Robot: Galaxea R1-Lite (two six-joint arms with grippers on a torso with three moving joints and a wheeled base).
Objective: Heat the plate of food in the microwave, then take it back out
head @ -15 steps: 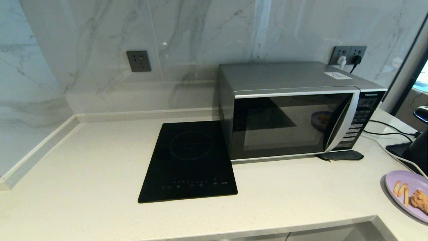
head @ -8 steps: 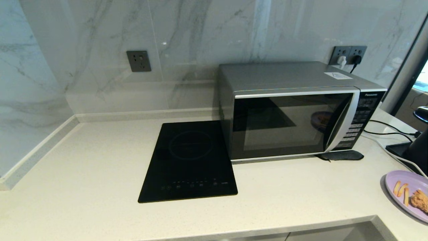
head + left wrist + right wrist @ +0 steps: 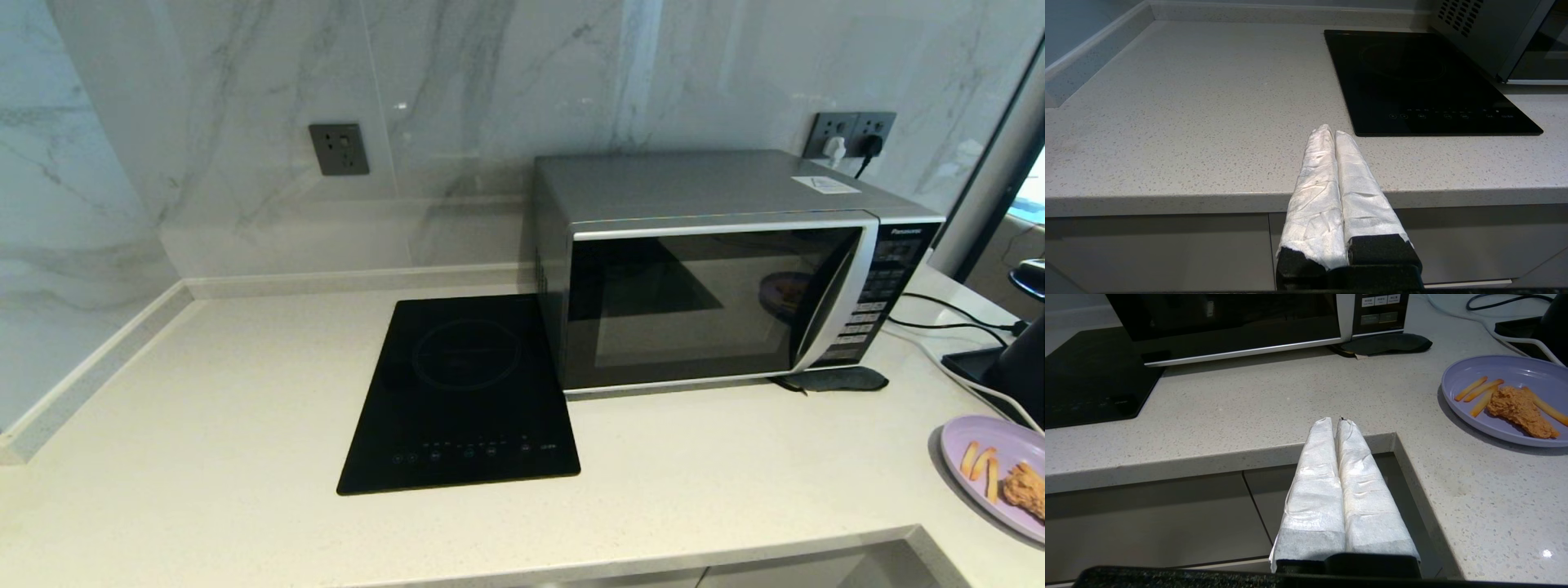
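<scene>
— What is sitting on the pale speckled stone desk (image 3: 204,425)?

— A flat black glass cooking hob (image 3: 461,396) is lying in the middle, and the big silver-grey boxy microwave (image 3: 718,278) is standing just beside it, with its dark glass door shut. A grey-white marble wall (image 3: 245,98) is rising behind them.

— Where is the round lilac plate of food (image 3: 1511,400)?

— It is resting on the desk by the corner on the right, well apart from the microwave, with fry sticks and a brown crumbed piece on it.

— And the hands?

— The right hand (image 3: 1337,422) is hanging at the desk's front edge, near the plate but not touching it, with its white wrapped fingers pressed together. The left hand (image 3: 1329,132) is hanging over the front edge near the hob, fingers pressed together too, holding nothing.
</scene>
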